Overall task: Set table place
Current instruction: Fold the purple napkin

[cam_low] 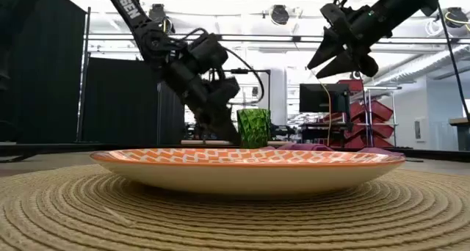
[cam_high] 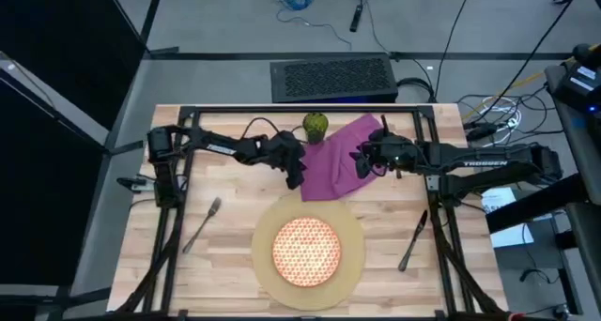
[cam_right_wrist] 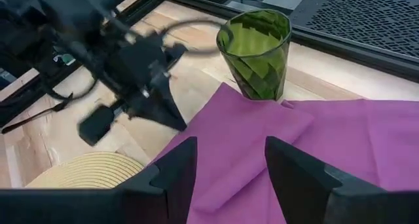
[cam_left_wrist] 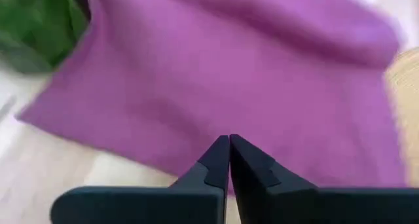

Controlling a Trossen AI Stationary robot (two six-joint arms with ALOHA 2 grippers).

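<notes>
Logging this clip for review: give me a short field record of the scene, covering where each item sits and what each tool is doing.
mat: round tan mat at the near middle of the table
plate: orange-and-white plate centred on the mat
napkin: purple napkin spread beyond the mat, beside the green cup
fork: fork left of the mat
knife: knife right of the mat
left tool: left tool shut, at the napkin's left edge
right tool: right tool open, raised over the napkin
</notes>
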